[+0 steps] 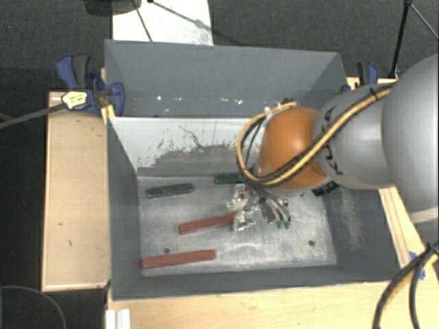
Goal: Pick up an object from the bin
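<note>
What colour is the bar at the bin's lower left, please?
The bar is reddish-brown, best in the camera view.

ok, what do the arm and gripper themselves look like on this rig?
Arm: bulky rounded silver-grey links. Wrist: glossy orange dome cover, with black and yellow cables looped round it. Gripper: small bare-metal assembly with green bits on its side.

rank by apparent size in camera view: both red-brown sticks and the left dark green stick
1. lower red-brown stick, longest
2. middle red-brown stick; its right end is hidden at the gripper, so it may really equal the first
3. left dark green stick, shortest
</note>
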Robot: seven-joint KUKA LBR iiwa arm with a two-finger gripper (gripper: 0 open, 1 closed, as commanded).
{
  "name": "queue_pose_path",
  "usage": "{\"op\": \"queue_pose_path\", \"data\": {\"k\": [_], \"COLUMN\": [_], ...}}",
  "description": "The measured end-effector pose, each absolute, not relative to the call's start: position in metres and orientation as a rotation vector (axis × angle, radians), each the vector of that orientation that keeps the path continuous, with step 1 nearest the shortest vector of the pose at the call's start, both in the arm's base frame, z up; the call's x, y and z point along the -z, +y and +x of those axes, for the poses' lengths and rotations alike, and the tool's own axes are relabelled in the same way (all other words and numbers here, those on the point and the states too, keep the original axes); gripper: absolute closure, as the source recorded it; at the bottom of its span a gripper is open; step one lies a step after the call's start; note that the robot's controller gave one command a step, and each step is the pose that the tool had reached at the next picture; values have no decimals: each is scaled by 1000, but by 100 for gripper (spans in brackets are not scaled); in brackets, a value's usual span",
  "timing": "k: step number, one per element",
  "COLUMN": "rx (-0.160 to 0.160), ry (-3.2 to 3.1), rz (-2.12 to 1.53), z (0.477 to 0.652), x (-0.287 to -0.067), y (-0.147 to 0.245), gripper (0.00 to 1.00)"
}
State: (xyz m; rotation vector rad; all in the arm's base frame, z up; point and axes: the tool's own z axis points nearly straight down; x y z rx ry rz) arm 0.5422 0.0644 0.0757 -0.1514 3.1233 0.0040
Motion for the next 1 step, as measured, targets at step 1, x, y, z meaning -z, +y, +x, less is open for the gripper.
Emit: {"op": "queue_pose_path", "data": {"k": [1], "rx": [-4], "ry": [3123], "rz": [-151], "z": [542], "x": [-76], "y": [64], "gripper": [100]}}
